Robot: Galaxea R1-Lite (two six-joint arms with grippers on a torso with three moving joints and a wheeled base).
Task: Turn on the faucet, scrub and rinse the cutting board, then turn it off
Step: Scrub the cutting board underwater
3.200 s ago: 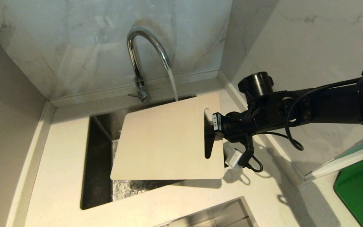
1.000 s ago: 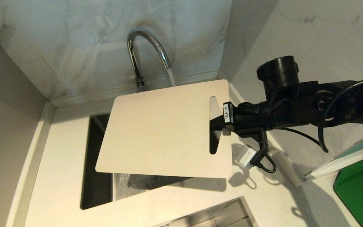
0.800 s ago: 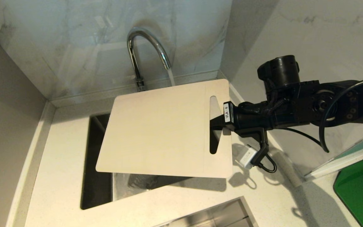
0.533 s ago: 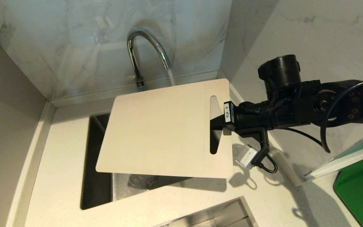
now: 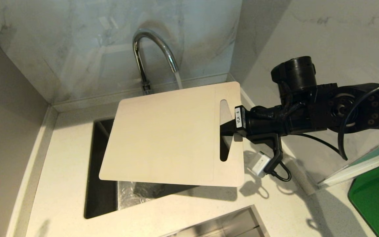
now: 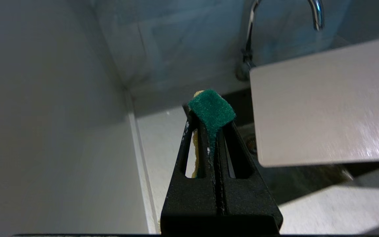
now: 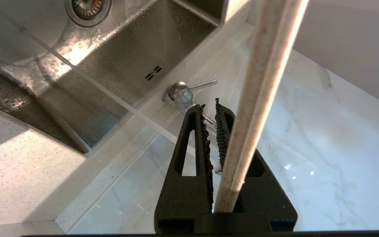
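My right gripper (image 5: 224, 131) is shut on the handle-slot end of the pale beige cutting board (image 5: 166, 138), holding it nearly level above the sink (image 5: 100, 184). The right wrist view shows the cutting board (image 7: 262, 82) edge-on between the jaws of the right gripper (image 7: 210, 104). The chrome faucet (image 5: 150, 42) arches behind the board, and its water stream (image 5: 178, 80) runs down behind the board's far edge. Its base and lever (image 7: 181, 92) appear in the right wrist view. My left gripper (image 6: 212, 126), outside the head view, is shut on a green scrub sponge (image 6: 212, 107) left of the cutting board (image 6: 324, 108).
Marble walls close in behind and to the right. A dark green board (image 5: 378, 197) lies at the far right beyond a glass panel (image 5: 357, 164). A steel surface (image 5: 222, 223) shows at the counter's front edge. The sink drain (image 7: 87, 6) is wet.
Since the earliest frame my right gripper has lifted the cutting board higher and toward the wall, covering the faucet's base. Over the last second the board has barely moved.
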